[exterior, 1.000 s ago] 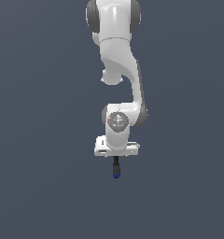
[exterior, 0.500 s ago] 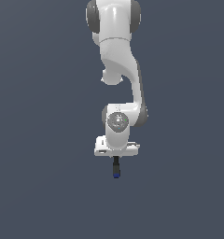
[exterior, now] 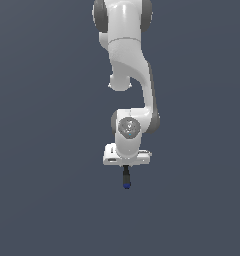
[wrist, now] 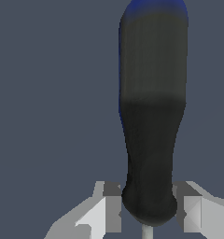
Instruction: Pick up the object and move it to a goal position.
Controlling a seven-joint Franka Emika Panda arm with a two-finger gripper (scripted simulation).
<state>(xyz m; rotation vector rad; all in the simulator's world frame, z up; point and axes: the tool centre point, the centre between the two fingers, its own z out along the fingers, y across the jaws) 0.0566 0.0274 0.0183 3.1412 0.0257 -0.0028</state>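
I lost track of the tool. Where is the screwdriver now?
In the exterior view, the screwdriver hangs just below the white gripper, near the picture's centre, blue cap downward, held between the fingers.

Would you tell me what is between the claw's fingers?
The tool's dark handle sits between the fingers, blue cap pointing away. The claw hides most of its thin shaft.

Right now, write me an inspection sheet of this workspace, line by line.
Surface: uniform dark grey-blue ground, bare where visible.
Job's thing: screwdriver-like tool, dark handle with blue end cap pointing down; the wrist view shows the handle's end sitting between the claw's fingers.
Goal marker: nothing seen.
Clutter: nothing seen.
Claw: claw points down, shut on the tool, one finger on each side of the handle.
Cables: nothing seen.
Surroundings: only the white arm reaching down from the top of the exterior view.
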